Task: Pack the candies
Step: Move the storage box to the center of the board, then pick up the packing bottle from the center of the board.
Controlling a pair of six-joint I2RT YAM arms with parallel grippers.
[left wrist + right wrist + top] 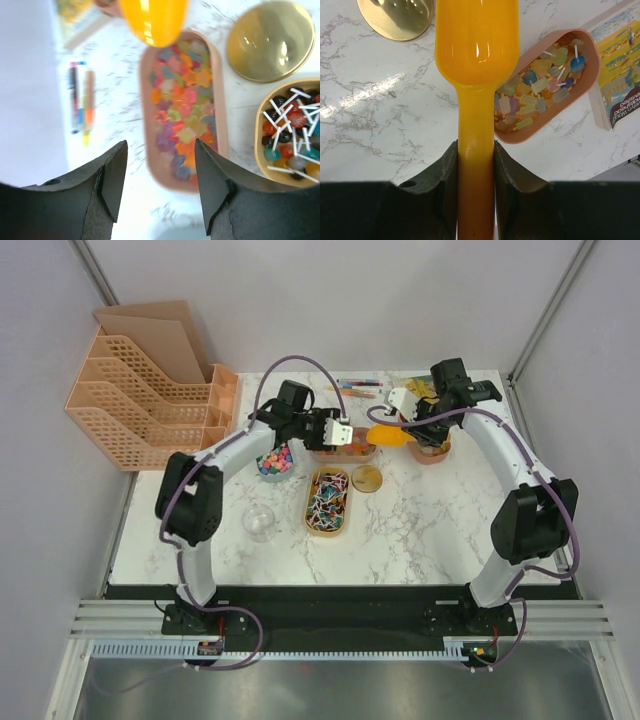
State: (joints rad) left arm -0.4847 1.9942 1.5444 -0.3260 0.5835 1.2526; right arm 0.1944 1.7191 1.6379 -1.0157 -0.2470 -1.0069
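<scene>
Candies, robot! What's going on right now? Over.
Left hand open over star candies. Right hand shut on yellow scoop. Gold lid beside them, nothing blocking.

Premises: a robotics test cell in a laboratory, not a home or a shop. Evidence: plain grey panel walls [330, 300] set in bare metal posts [98, 280] enclose a single marble-patterned desk [430, 530]. The left arm [200, 500] and right arm [520, 510] are bolted to metal rails [330, 618] at its near edge. Purple cables [290, 362] run exposed, above a slotted cable duct [330, 650]. A peach file rack [140, 400] stands at the far left corner, and candies [275, 460] sit in small dishes.
</scene>
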